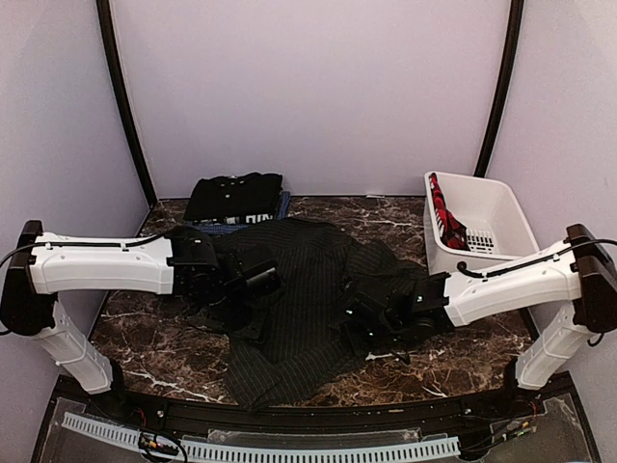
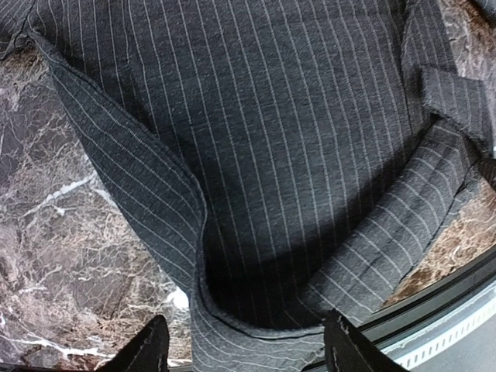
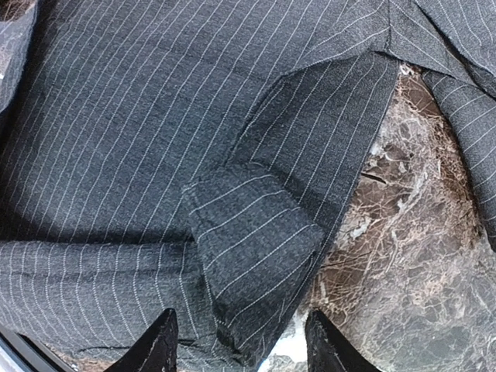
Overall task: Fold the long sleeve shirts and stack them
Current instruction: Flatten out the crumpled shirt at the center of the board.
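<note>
Plainly, the pinstriped shirt (image 1: 289, 299) is the piece in hand, and we judge it well short of folded. It lies spread and rumpled on the marble table (image 1: 145, 328) directly under both grippers. Its body is broad, one edge is turned over in a long flap just ahead of the left gripper (image 2: 244, 341), and a sleeve end is doubled back on itself right in front of the right gripper (image 3: 236, 333). The left gripper hangs low over the shirt's hem with its fingers parted; the hem fold lies in the gap, but we see no pinch on it. The right gripper likewise stands released, its fingers apart on either side of the doubled cuff, which rests on the cloth beneath rather than in the jaws. Beyond the left gripper, toward the back wall, sits what we take to be the finished part: a black shirt whose white lettering peeps out at the near edge, folded on top of a blue shirt. So two garments appear folded and stacked, and one is left: sleeves to bring in, body to fold down, then the carry to that pile. Beyond the right gripper and to its outer side stands the white basket (image 1: 482, 177), with a red-and-dark item (image 1: 445, 217) against its inner wall; we cannot tell what it is.
</note>
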Action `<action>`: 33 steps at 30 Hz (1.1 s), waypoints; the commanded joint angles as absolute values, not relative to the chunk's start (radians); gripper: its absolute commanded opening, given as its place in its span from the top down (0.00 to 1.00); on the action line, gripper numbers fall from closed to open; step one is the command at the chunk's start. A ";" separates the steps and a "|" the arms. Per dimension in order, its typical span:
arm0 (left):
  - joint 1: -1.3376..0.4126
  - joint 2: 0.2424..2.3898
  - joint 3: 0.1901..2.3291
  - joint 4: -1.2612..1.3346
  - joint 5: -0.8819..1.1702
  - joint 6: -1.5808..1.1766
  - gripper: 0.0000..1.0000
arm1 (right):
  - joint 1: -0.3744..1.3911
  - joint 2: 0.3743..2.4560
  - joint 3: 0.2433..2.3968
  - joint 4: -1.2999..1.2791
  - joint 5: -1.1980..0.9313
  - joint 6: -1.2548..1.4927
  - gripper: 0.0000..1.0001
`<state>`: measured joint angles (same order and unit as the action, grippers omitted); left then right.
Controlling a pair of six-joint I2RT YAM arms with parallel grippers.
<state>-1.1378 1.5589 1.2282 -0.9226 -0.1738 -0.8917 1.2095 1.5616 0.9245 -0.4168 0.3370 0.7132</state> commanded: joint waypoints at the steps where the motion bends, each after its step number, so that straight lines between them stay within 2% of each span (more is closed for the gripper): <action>1: -1.144 1.563 1.189 -0.944 -0.166 -0.872 0.33 | 1.199 1.586 0.936 -0.383 0.335 0.696 0.48; 4: -1.145 1.564 1.149 -0.900 -0.131 -0.880 0.35 | 1.197 1.605 0.939 -0.380 0.336 0.694 0.50; 8: -1.146 1.548 1.108 -0.897 -0.124 -0.893 0.46 | 1.197 1.625 0.941 -0.371 0.329 0.689 0.58; 10: -1.146 1.531 1.085 -0.903 -0.121 -0.902 0.57 | 1.198 1.626 0.947 -0.381 0.327 0.689 0.64; 11: -1.146 1.516 1.078 -0.906 -0.120 -0.906 0.65 | 1.198 1.622 0.948 -0.386 0.327 0.691 0.68; 14: -1.146 1.475 1.048 -0.936 -0.118 -0.926 0.88 | 1.198 1.600 0.956 -0.416 0.325 0.693 0.86; 16: -1.146 1.429 1.031 -0.958 -0.112 -0.940 0.99 | 1.197 1.581 0.965 -0.454 0.317 0.690 0.97; 17: -1.146 1.417 1.017 -0.973 -0.107 -0.948 1.00 | 1.198 1.569 0.972 -0.475 0.306 0.688 1.00; 21: -1.146 1.333 0.961 -1.017 -0.050 -0.966 1.00 | 1.226 1.489 0.977 -0.570 0.231 0.692 1.00; 31: -1.144 1.125 0.793 -1.103 0.120 -1.028 1.00 | 1.370 1.230 0.776 -0.587 -0.028 0.939 1.00; 33: -1.142 1.116 0.774 -1.101 0.142 -1.036 0.94 | 1.404 1.198 0.713 -0.520 -0.059 1.008 1.00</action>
